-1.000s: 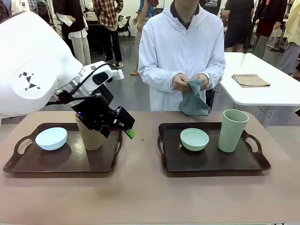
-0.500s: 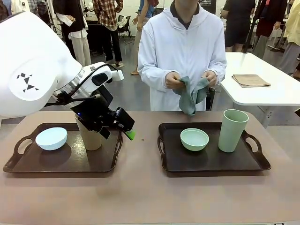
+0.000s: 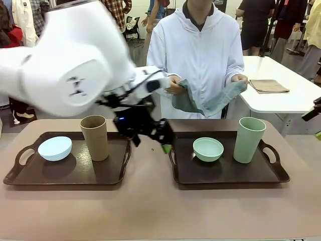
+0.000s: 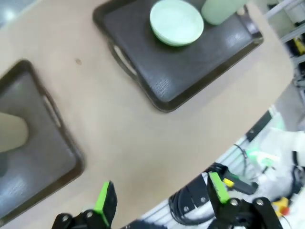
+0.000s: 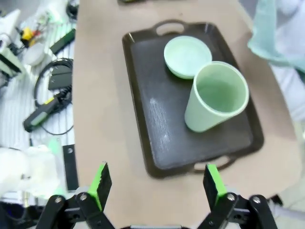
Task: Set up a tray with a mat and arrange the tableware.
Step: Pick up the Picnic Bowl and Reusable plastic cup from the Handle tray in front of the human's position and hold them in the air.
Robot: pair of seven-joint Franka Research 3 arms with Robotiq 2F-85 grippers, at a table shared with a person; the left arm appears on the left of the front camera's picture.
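Your left gripper (image 3: 165, 145) swung from the tan-brown cup (image 3: 95, 137) toward the right tray (image 3: 200, 173). The person spread the mat (image 3: 190, 103) wider.

One fixed front view, two overhead wrist views.
Front camera faces across the counter (image 3: 150, 211); both wrist cameras look down from well above, sharing the right-hand tray (image 4: 190, 76) with the mint green bowl (image 4: 177, 22).

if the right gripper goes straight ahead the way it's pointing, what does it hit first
Likely the bare floor of the tray, just beside the green cup; the open right gripper points down at it, though depth is unclear.
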